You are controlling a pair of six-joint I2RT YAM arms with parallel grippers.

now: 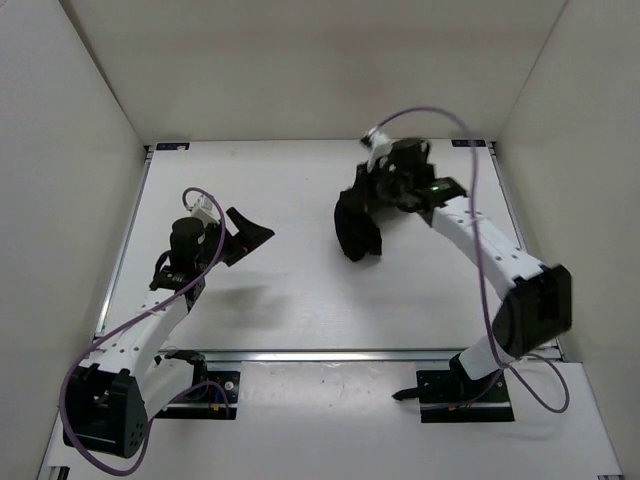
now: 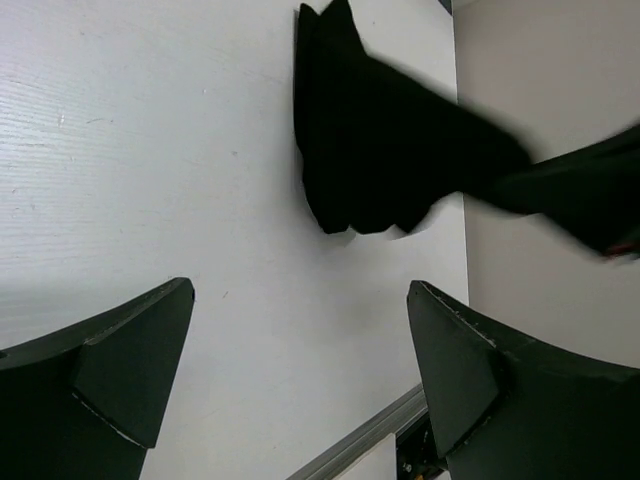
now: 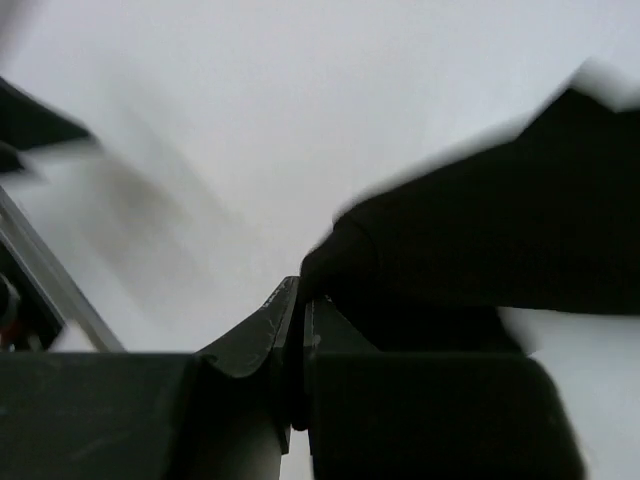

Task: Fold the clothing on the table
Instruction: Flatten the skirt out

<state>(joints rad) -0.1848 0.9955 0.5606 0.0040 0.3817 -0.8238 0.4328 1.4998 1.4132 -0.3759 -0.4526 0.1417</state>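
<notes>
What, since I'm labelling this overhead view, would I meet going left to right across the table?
left gripper, jaws open → clothing, a bunched black heap → right arm's elbow block

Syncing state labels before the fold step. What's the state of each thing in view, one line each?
clothing: bunched up, not folded, hanging from the right pincer.
right pincer: shut on an edge of the clothing.
left pincer: open, holding nothing, above the table and apart from the clothing.
</notes>
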